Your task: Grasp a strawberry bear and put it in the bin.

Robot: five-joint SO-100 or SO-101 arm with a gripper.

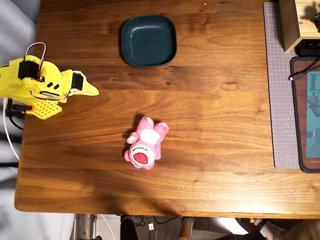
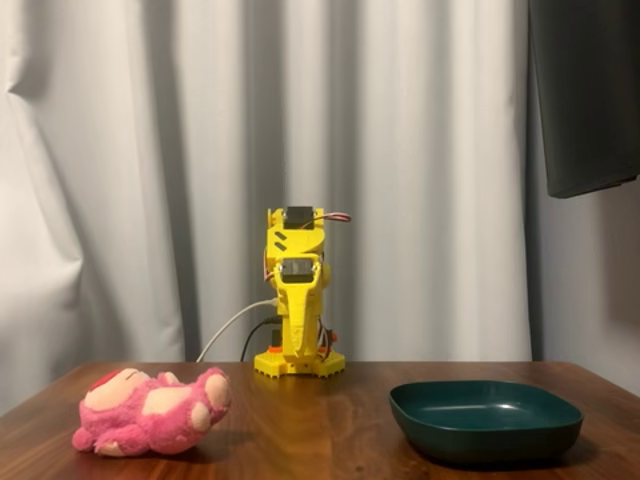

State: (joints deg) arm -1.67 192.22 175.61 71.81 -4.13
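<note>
pale curtains hang behind a dark wooden bench (image 1: 210, 125); the yellow arm sits folded at its left edge in the overhead view, its jaws pressed together to a point and empty; the strawberry bear (image 1: 145, 144) lies on its back mid-bench, well apart from the bin (image 1: 148, 40); nothing is grasped yet, so the reach is the step in hand; next the jaws must spread and descend over the plush.

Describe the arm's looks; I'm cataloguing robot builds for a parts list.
The arm is bright yellow printed plastic with black servo blocks, orange parts near its base, a perforated yellow plate, and red-and-white wires looping on top. The gripper ends in pointed yellow fingers. A white cable leaves its base.
</note>
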